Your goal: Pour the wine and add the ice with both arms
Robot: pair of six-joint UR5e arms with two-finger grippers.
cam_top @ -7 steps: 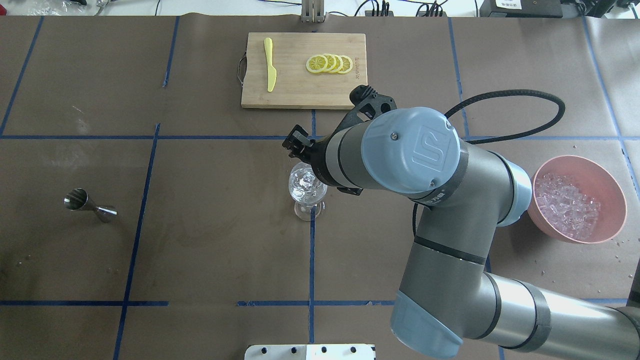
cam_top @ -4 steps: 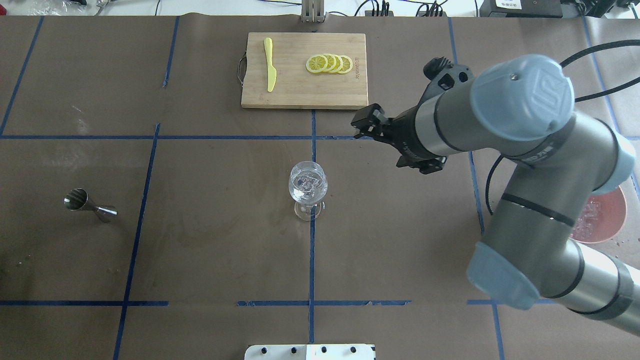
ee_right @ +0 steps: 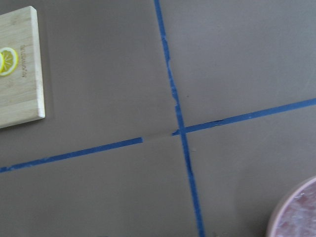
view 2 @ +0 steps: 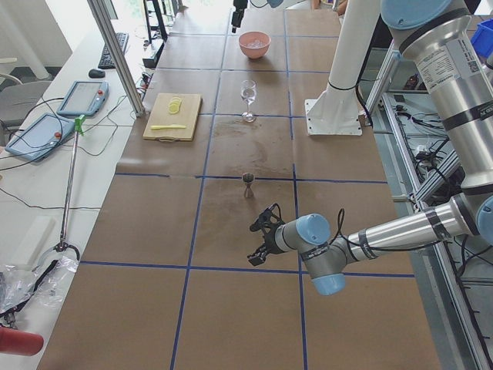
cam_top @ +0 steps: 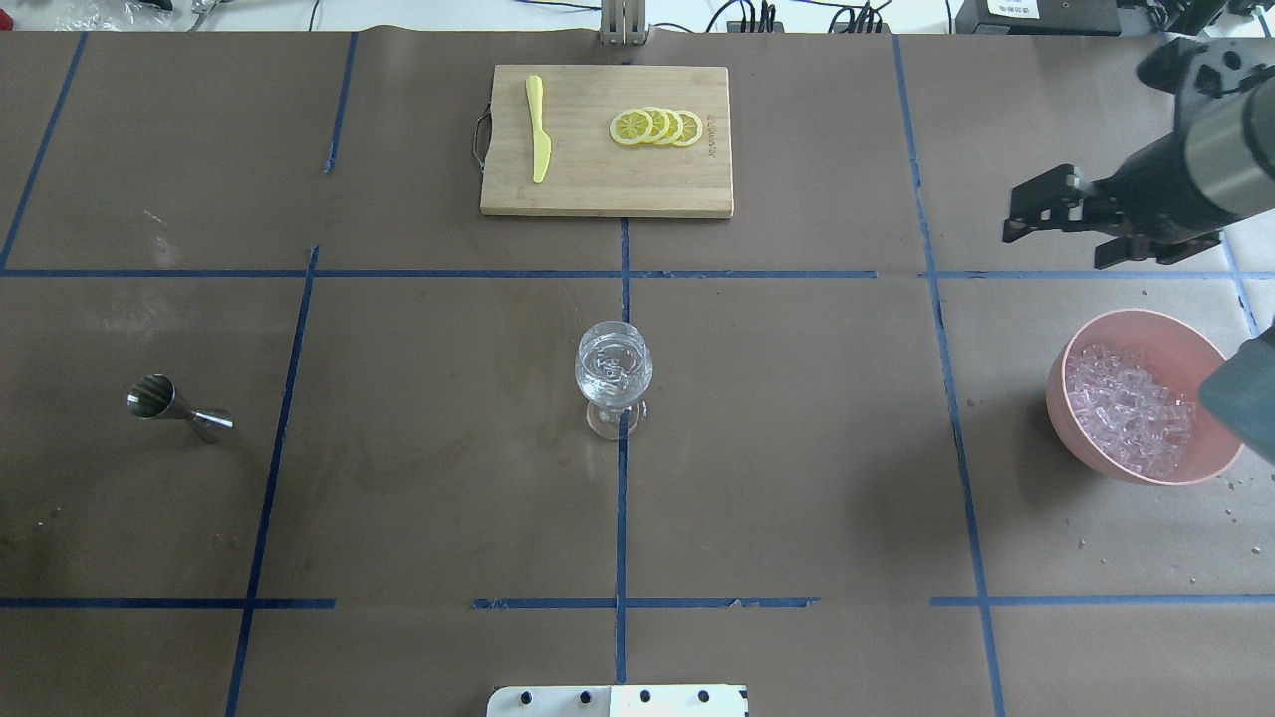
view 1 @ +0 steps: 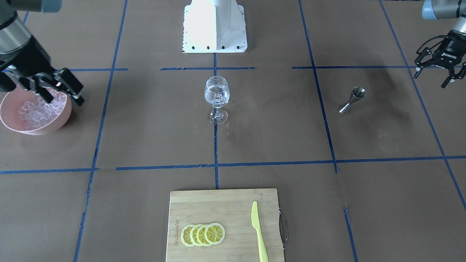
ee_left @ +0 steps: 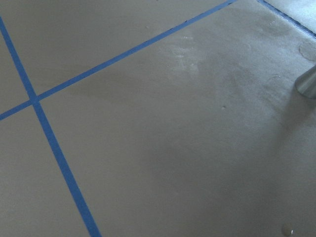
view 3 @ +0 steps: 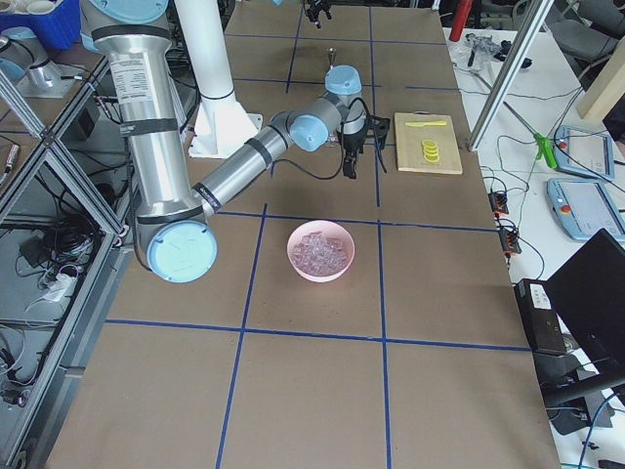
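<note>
Ice (cam_top: 1126, 413) — near right pincer (cam_top: 1052, 249), not touching.

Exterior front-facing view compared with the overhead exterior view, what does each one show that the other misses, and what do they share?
Only the front-facing view shows the left gripper, open, hanging at the frame's right edge. Only the overhead view shows the cables past the table's far edge. Both show the wine glass at centre, the jigger, the cutting board with lemon slices and a yellow knife, the pink bowl of ice, and the right gripper, open and empty, near that bowl.
</note>
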